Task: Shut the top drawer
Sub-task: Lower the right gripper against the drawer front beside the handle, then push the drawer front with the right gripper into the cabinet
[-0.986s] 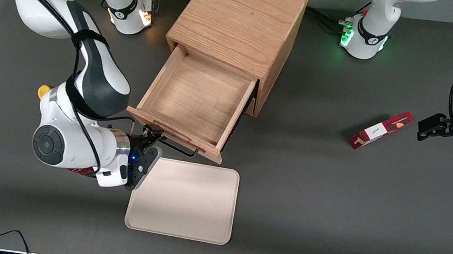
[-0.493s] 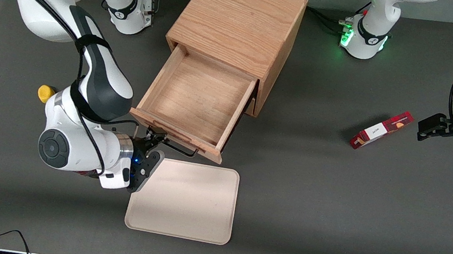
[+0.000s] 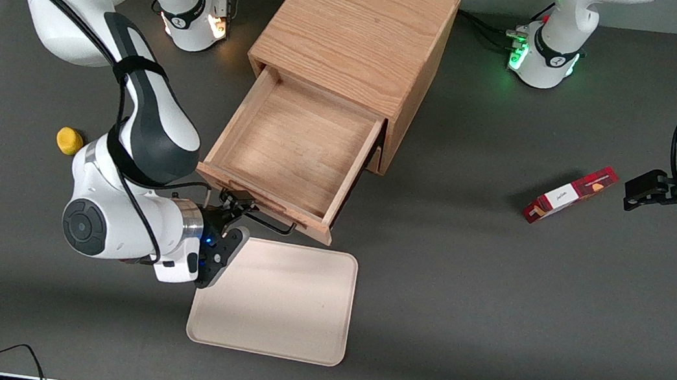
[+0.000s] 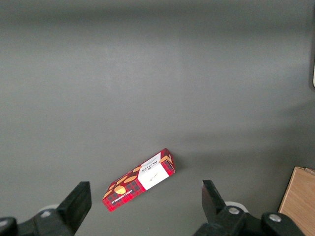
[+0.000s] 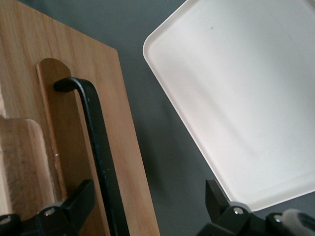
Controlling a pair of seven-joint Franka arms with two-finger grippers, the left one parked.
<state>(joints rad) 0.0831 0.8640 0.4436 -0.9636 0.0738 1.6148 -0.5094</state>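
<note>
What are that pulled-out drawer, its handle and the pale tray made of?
The top drawer looks like light oak, with clear grain and a matt finish. Its handle seems to be black bent metal wire, slightly glossy. The tray looks like smooth cream plastic, though that is less certain. The robot's hand, open, sits at the handle.

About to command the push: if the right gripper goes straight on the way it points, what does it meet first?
Most likely the light oak top drawer: its front, with the black wire handle between the open fingers. The right gripper sits just in front of it, above the cream plastic tray; contact is unclear.
</note>
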